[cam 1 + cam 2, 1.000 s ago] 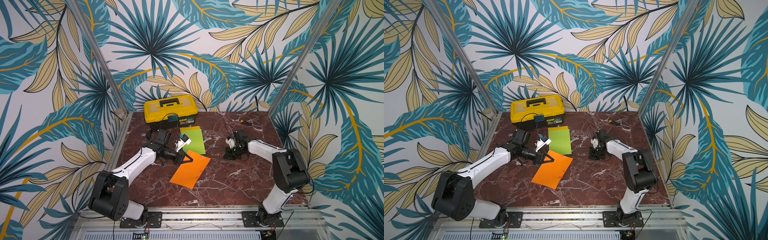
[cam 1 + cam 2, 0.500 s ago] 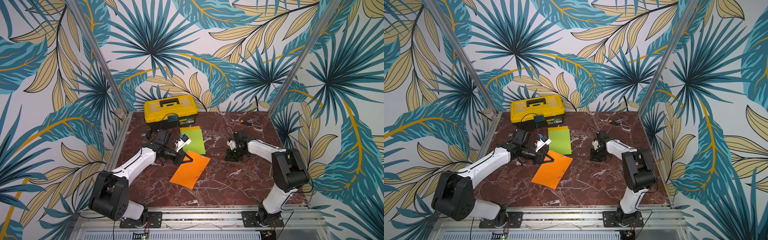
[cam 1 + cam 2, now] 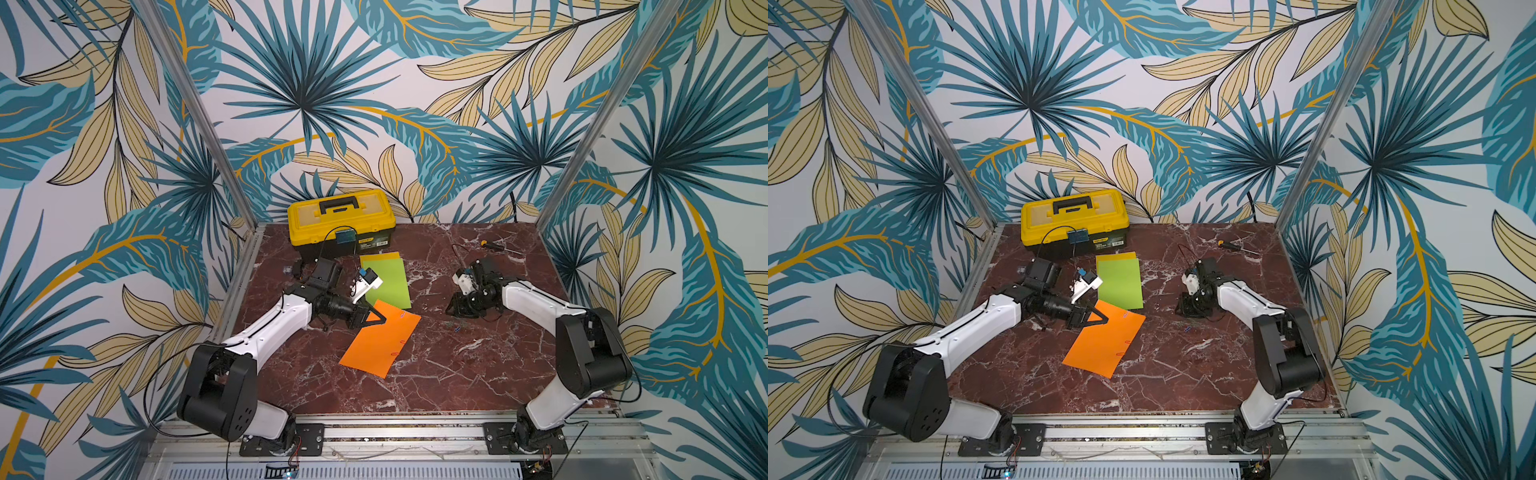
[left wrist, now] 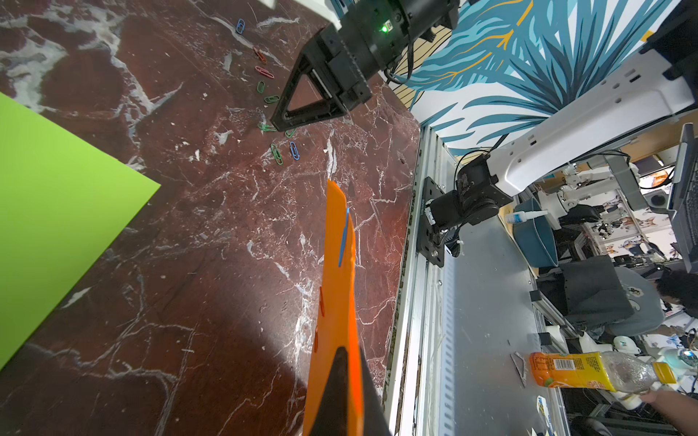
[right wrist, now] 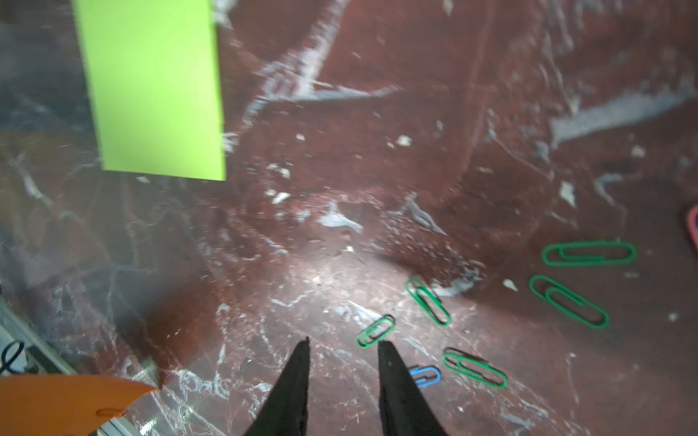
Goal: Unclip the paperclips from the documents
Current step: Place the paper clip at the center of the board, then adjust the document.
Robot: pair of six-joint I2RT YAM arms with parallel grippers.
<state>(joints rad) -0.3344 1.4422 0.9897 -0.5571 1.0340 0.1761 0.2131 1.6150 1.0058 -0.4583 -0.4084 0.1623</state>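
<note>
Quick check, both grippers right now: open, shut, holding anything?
Left gripper: shut on the orange sheet.
Right gripper: open, empty, above loose paperclips.

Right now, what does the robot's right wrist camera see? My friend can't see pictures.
The right gripper hangs open over the dark red marble table, jaws apart and empty. Five green paperclips and a blue paperclip lie loose beside it; farther off are a lime green sheet and a corner of the orange sheet.
</note>
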